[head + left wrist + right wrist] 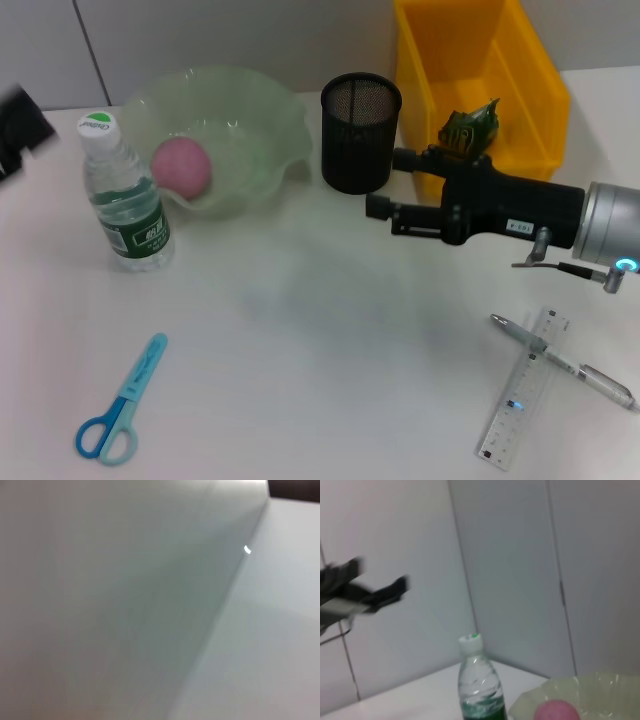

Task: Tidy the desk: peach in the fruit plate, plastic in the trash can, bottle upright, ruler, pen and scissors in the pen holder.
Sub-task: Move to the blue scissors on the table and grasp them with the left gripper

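Already, much of the desk is seen to be settled: the peach lies in the fruit plate, the bottle stands upright just beside that plate, and the green plastic rests inside the yellow trash can. Three items are left on the table: the scissors at the near left, and the ruler with the pen laid across it at the near right.

The right gripper is held above the table, pointing toward the robot's left, just beside the pen holder; nothing is seen between its fingers, and they are parted. The ruler and pen lie behind and below its wrist, toward the robot's body, so a reach back and down would be required. The ruler's long axis runs roughly away from the robot, the pen's diagonally over it (the right arm is judged far nearer to both).

The left gripper is barely glimpsed at the far left edge, closer to the scissors; it is open.
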